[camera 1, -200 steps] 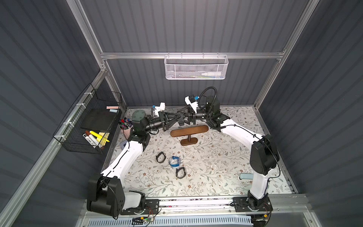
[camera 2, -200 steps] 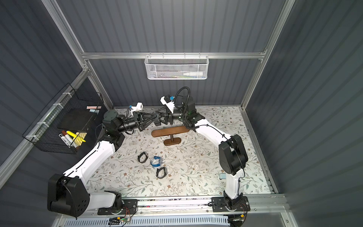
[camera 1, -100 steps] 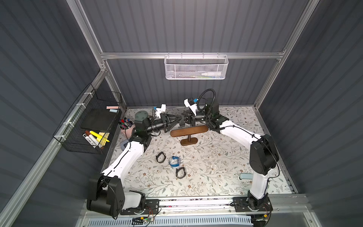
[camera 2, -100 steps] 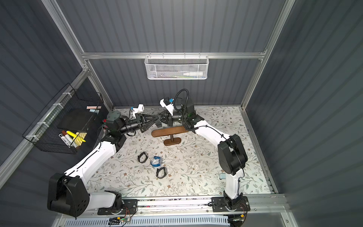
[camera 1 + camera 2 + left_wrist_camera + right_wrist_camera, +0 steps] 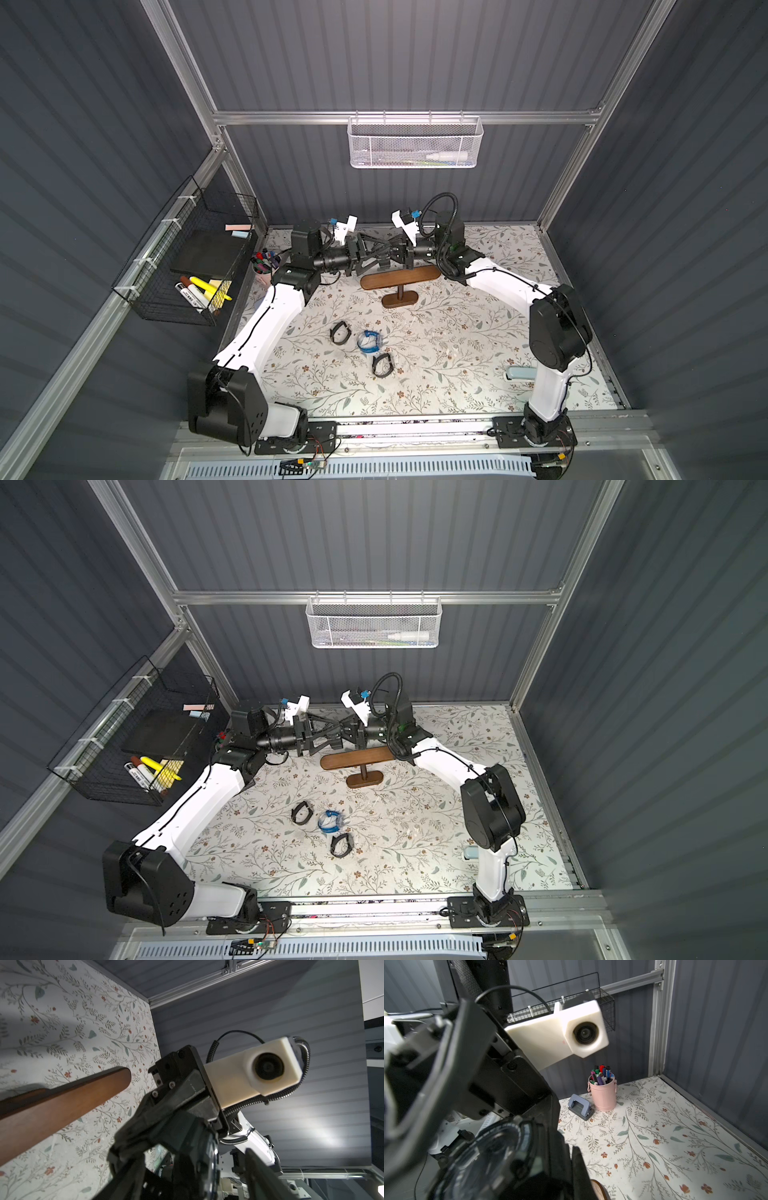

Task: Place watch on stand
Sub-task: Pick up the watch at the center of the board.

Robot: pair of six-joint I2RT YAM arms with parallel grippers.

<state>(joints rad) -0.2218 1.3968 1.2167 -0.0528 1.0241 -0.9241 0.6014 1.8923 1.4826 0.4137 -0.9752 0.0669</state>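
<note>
Handing watch [image 5: 492, 1157] across by stand [image 5: 400, 277].
Right claw [image 5: 392, 254] pinched shut on watch; left claw [image 5: 380, 255] spread wide, empty. Retract left straight, clear of strap.

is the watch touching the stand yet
Apart. The left wrist view shows floral table between the watch and the stand bar.

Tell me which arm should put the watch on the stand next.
Right. The right gripper is shut on the watch, close to the stand. The left gripper is open and grips nothing. The right arm probably only needs to lower the watch onto the bar.
</note>
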